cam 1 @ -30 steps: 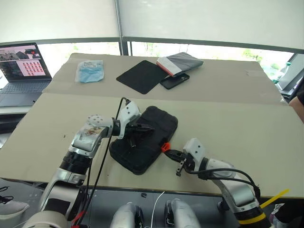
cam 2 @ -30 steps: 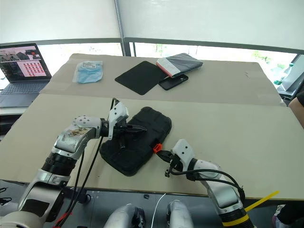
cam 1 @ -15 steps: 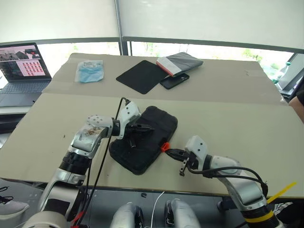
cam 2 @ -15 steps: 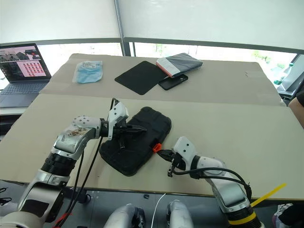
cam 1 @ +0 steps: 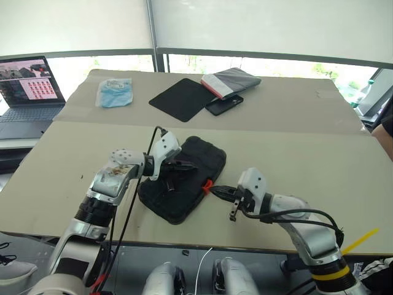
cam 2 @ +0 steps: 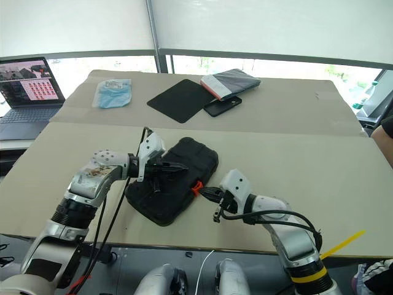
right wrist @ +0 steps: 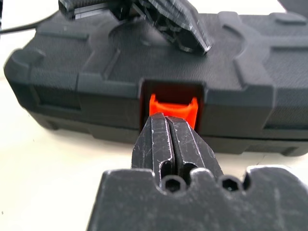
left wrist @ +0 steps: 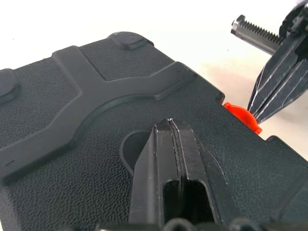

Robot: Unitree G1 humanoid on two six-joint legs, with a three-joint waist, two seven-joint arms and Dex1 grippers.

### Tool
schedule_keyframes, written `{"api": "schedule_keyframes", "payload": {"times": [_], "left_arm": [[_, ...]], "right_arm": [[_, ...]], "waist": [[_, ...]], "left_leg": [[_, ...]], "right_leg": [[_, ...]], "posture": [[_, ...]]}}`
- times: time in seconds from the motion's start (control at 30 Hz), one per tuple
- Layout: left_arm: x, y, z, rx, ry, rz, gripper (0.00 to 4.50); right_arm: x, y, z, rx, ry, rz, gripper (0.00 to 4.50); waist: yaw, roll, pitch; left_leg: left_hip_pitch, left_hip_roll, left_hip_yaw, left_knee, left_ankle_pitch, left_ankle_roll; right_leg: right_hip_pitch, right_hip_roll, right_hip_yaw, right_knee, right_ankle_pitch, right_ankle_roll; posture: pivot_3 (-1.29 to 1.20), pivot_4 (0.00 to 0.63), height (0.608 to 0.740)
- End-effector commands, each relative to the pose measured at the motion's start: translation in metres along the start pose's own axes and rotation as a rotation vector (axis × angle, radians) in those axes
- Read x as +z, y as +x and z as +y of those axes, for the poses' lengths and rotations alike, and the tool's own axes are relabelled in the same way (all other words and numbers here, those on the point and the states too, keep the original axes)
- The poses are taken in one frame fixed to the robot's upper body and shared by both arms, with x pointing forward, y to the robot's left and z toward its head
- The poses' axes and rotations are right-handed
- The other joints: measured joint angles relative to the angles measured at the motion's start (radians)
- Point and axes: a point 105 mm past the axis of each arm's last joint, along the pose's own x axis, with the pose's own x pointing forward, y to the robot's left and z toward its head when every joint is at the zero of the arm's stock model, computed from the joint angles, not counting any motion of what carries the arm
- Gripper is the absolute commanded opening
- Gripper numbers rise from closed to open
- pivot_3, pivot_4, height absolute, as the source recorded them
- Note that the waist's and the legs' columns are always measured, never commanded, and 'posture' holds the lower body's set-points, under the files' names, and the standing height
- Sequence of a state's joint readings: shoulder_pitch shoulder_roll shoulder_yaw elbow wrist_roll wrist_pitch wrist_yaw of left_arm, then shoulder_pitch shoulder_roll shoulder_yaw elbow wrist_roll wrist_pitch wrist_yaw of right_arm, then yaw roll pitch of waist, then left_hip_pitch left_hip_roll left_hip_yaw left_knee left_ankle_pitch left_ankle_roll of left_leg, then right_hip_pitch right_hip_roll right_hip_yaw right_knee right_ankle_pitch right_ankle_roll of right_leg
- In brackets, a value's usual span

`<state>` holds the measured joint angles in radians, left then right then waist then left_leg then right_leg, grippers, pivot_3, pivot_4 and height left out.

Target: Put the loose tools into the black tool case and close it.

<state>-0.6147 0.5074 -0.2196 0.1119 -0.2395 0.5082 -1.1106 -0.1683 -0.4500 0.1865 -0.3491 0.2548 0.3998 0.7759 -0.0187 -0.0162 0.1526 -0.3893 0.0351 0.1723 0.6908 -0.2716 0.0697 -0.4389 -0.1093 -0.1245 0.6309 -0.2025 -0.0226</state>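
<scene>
Pressing with both sets of fingers pinched together and empty — the left gripper (cam 1: 187,165) bears on the lid of the black tool case (cam 1: 184,184) on the table (cam 1: 295,153), the right gripper (right wrist: 174,126) meets the orange latch (right wrist: 172,108). Latching comes next — a firm, square push.

Two beige tables (cam 1: 295,153) stand pushed together. On the near one lies the closed black tool case (cam 1: 182,184), near its front edge. On the far one lie a flat black mat (cam 1: 182,98), just beside it a black phone (cam 1: 225,104) and a grey-and-red pouch (cam 1: 231,82), and well to the left a blue packet (cam 1: 115,91). A laptop (cam 1: 27,92) sits on a separate surface at far left.
</scene>
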Motion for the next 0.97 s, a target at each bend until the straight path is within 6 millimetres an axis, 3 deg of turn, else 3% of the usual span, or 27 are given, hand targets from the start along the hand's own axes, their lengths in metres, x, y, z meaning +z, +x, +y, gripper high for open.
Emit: {"api": "schedule_keyframes", "payload": {"times": [0.03, 0.17, 0.23, 0.37, 0.43, 0.5, 0.63, 0.7, 0.8, 0.97], "left_arm": [[-0.053, 0.007, -0.013, -0.023, -0.159, 0.155, 0.02], [-0.028, -0.001, -0.007, 0.008, -0.108, -0.023, 0.02], [-0.01, -0.026, -0.004, 0.047, -0.053, -0.152, 0.52], [-0.008, -0.065, 0.003, 0.153, 0.048, -0.2, 1.67], [-0.029, -0.1, 0.013, 0.306, 0.091, -0.119, 2.46], [-0.044, -0.123, 0.012, 0.366, 0.125, -0.06, 3.04], [-0.07, -0.15, 0.003, 0.423, 0.107, 0.02, 4.5], [-0.085, -0.165, -0.002, 0.464, 0.125, 0.063, 4.5], [-0.096, -0.177, -0.004, 0.528, 0.131, 0.08, 4.5], [-0.09, -0.177, -0.005, 0.58, 0.161, 0.034, 4.5]], "right_arm": [[0.023, 0.005, 0.001, 0.013, -0.069, -0.081, 0.0], [0.026, -0.01, -0.002, -0.001, -0.055, -0.087, 0.0], [0.027, -0.034, -0.014, -0.051, -0.042, -0.084, 0.0], [0.022, -0.063, -0.024, -0.093, -0.067, -0.046, 1.12], [0.013, -0.083, -0.038, -0.145, -0.144, -0.001, 1.9], [0.007, -0.098, -0.046, -0.165, -0.197, 0.021, 2.42], [-0.007, -0.115, -0.042, -0.07, -0.312, 0.002, 3.89], [-0.016, -0.122, -0.049, -0.084, -0.286, 0.026, 4.37], [-0.021, -0.125, -0.056, -0.091, -0.272, 0.03, 4.37], [-0.025, -0.123, -0.066, -0.113, -0.294, 0.013, 4.37]], "waist": [[0.0, 0.0, 0.0], [0.003, 0.003, -0.002], [0.007, 0.004, -0.002], [0.006, 0.004, -0.001], [0.007, 0.004, -0.001], [0.007, 0.004, 0.0], [0.013, 0.006, 0.002], [0.017, 0.005, 0.005], [0.024, 0.003, 0.006], [0.032, 0.003, 0.006]], "left_leg": [[0.0, 0.0, 0.0, 0.0, 0.0, 0.0], [0.001, 0.0, 0.0, -0.001, 0.0, 0.0], [0.0, -0.001, 0.0, -0.003, 0.0, 0.0], [-0.002, -0.001, 0.0, -0.006, 0.004, -0.006], [-0.004, -0.002, 0.0, -0.007, 0.004, -0.006], [-0.004, -0.002, 0.0, -0.009, 0.003, -0.006], [-0.004, -0.002, 0.0, -0.01, -0.001, 0.0], [-0.004, -0.002, 0.0, -0.01, -0.001, 0.001], [-0.005, -0.002, 0.0, -0.01, -0.002, 0.0], [-0.01, -0.002, 0.0, -0.01, 0.001, -0.005]], "right_leg": [[0.0, 0.0, 0.0, 0.0, 0.0, 0.0], [0.0, 0.0, 0.0, -0.001, 0.0, 0.0], [-0.001, -0.001, 0.0, -0.002, 0.0, 0.0], [-0.002, -0.001, 0.0, -0.006, 0.0, -0.001], [-0.003, -0.001, -0.001, -0.007, -0.001, -0.001], [-0.004, 0.0, -0.001, -0.008, -0.001, -0.001], [-0.003, -0.001, -0.002, -0.011, -0.001, -0.001], [-0.003, -0.001, -0.002, -0.013, -0.001, 0.0], [-0.004, -0.002, -0.003, -0.013, -0.001, 0.0], [-0.012, -0.004, -0.003, -0.014, 0.0, -0.001]], "posture": [[0.0, 0.15, 0.74], [0.0, 0.15, 0.74], [0.0, 0.15, 0.74], [0.0, 0.15, 0.74], [0.0, 0.15, 0.74], [0.0, 0.15, 0.74], [0.0, 0.15, 0.74], [0.0, 0.15, 0.74], [0.0, 0.15, 0.74], [0.0, 0.15, 0.74]]}}
